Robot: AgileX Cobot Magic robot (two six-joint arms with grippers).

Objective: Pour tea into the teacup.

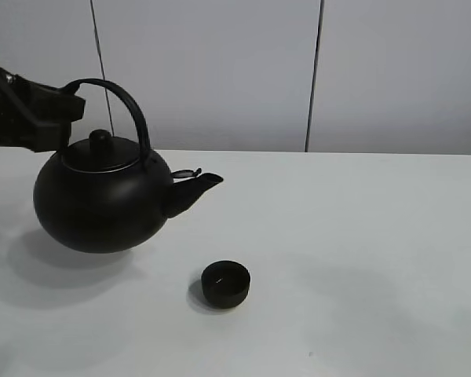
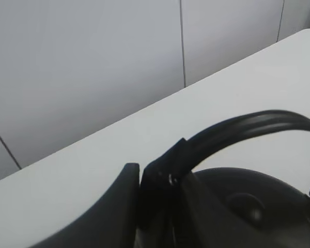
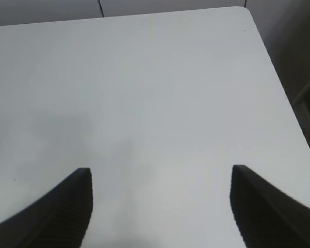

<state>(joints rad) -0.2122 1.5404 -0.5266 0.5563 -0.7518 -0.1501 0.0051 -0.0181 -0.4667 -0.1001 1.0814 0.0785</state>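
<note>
Looks like a robotics lab or test bench rather than a home kitchen. Rests on a few plain signs: a smooth, matte white tabletop [image 1: 361, 236] with a rounded corner, backed at the far side by flat pale grey wall panels [image 1: 220, 71] split by thin dark vertical seams [image 1: 314, 78]. Reads as staged for a trial, with a black kettle [image 1: 102, 196] held above the left side and a small black teacup [image 1: 226, 283] standing nearer, just right of it. Points the same way at far left: a dark robot arm [image 1: 20, 114] reaching in at the kettle's handle. Evenly lit, with soft shadows on the white.
</note>
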